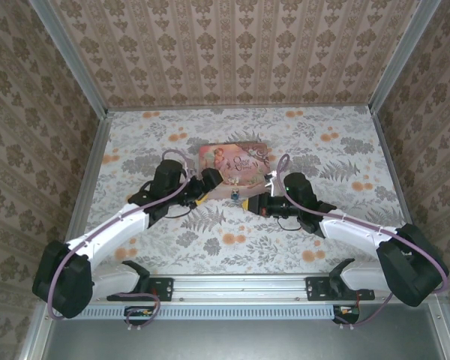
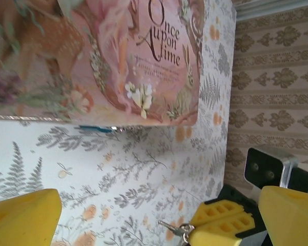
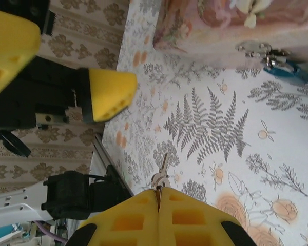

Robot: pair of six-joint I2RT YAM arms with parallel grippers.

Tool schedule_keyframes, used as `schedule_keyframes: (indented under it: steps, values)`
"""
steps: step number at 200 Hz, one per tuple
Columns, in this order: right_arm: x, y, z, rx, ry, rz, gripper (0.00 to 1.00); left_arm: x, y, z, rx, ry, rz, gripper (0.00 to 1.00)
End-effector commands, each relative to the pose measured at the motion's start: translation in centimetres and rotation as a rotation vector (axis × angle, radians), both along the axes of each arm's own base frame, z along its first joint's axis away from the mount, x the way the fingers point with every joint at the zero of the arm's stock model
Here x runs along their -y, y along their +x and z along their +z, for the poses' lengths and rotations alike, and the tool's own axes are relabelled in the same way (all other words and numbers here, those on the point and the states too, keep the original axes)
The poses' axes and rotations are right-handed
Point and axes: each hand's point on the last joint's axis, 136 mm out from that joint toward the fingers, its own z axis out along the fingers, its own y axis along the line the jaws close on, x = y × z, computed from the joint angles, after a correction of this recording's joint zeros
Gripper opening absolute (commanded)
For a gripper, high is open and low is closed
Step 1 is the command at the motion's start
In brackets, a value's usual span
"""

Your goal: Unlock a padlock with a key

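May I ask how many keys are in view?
1 for certain: a key pinched in the right end effector. Silvery metal beside the padlock, at the tin's edge, may hide another.

— How do the arms sit?
— The left arm (image 1: 112,225) and the right arm (image 1: 352,225) both reach forward from their bases. They bend inward at the elbows, so the two wrists face each other near the middle.
— What about the left gripper (image 1: 212,187) (image 2: 154,220)?
— Its jaws are wide apart. The yellow pads (image 2: 20,218) stand far from each other, with nothing between them. It points right, toward its partner.
— And the right gripper (image 1: 246,202) (image 3: 158,193)?
— Clamped, with the pads flat together. They pinch a key (image 3: 163,166) that pokes out past the fingertips. It points left at the open one, near it but not touching.
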Motion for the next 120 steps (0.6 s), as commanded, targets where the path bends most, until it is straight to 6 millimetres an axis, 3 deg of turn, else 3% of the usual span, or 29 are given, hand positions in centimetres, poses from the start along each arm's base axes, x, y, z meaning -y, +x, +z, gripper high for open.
schedule_keyframes:
  steps: [1,44,120]
  values:
    - [0.0,0.8,0.8,0.057,0.022,-0.046,0.00,1.6,-0.7,0.5,-0.071,-0.060,-0.024,0.99]
    - [0.3,1.2,0.3,0.056,0.004,-0.074,0.00,3.9,-0.8,0.4,-0.100,-0.104,-0.053,0.99]
    - [1.9,0.8,0.0,0.093,-0.010,-0.129,0.00,4.7,-0.2,0.6,-0.075,-0.074,-0.097,1.00]
